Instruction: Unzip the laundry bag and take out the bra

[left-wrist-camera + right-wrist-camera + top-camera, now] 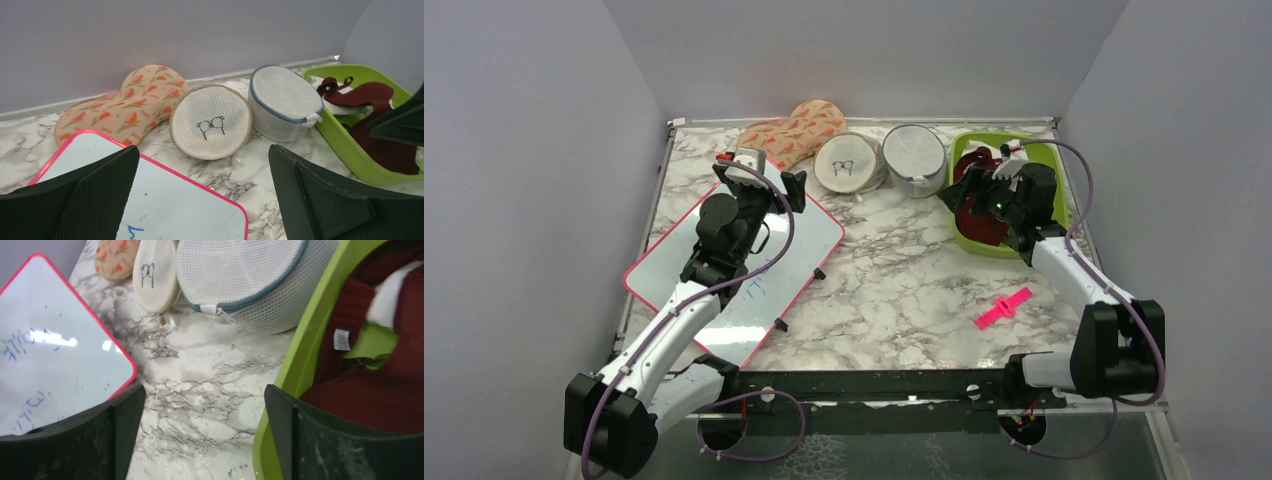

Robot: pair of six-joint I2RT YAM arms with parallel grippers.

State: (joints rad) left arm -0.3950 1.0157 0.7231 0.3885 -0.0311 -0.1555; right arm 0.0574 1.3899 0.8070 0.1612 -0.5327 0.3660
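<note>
Left of centre, the left gripper (202, 195) hangs over the pink-rimmed whiteboard (764, 270), fingers spread wide, holding nothing. At upper centre the laundry bag (914, 158) stands zipped shut between the beige pouch (848, 163) and the green bin (1046, 157). At right, the right gripper (202, 435) gapes empty over the bin's left wall.

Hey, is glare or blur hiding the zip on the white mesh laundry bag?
Right wrist: the round white mesh laundry bag and its zip pull are sharp; light glares only on the pink-framed whiteboard. Left wrist: even light, no glare. Top external: zip indistinct.
</note>
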